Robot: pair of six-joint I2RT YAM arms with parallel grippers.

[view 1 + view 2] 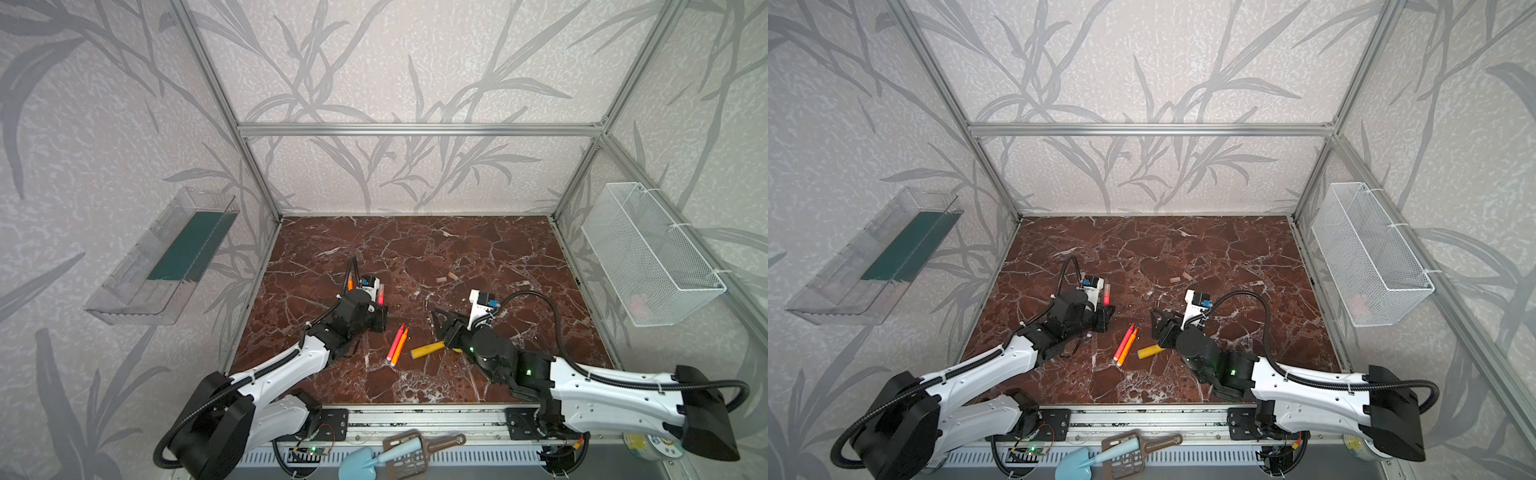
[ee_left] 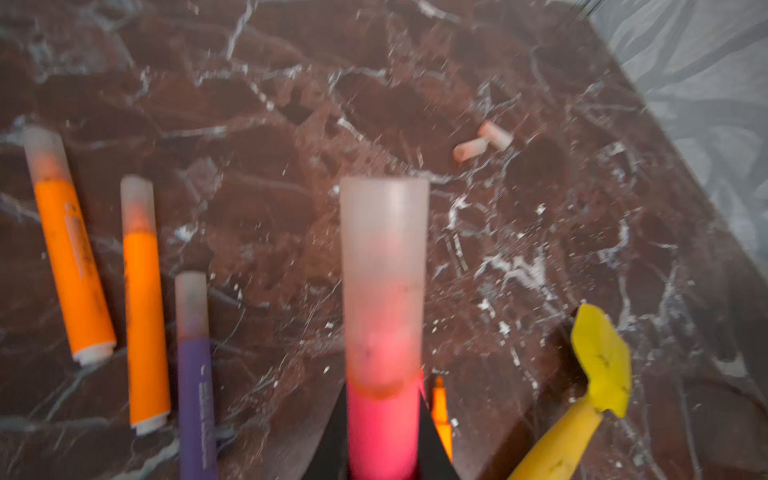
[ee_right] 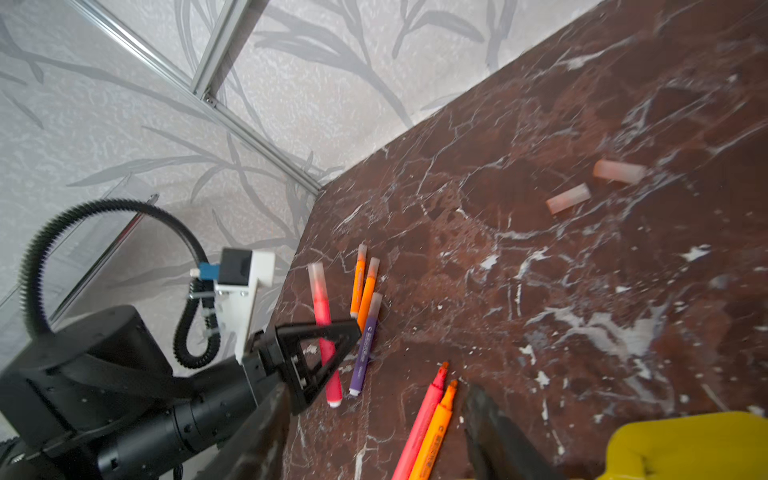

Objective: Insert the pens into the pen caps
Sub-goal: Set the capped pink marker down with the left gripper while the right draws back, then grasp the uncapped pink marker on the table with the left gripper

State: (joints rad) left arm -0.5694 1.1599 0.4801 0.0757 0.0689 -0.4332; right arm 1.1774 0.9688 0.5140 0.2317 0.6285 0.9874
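My left gripper (image 2: 383, 415) is shut on a pinkish-red pen (image 2: 382, 424) whose tip sits inside a pale translucent pen cap (image 2: 384, 270); both top views show the held pen (image 1: 380, 293) sticking out of that gripper (image 1: 377, 309). Beside it lie two capped orange pens (image 2: 70, 270) (image 2: 143, 299) and a capped purple pen (image 2: 195, 395). My right gripper (image 3: 379, 390) is open and empty above two uncapped pens, one pinkish-red (image 3: 422, 424) and one orange (image 3: 436, 432), which lie side by side at mid-table (image 1: 397, 344). Two loose pen caps (image 1: 440, 279) (image 1: 452, 275) lie farther back.
A yellow toy shovel (image 1: 427, 350) lies right beside the right gripper (image 1: 442, 324). A clear tray (image 1: 162, 262) hangs on the left wall and a white wire basket (image 1: 652, 253) on the right wall. A blue shovel (image 1: 361, 461) rests on the front rail.
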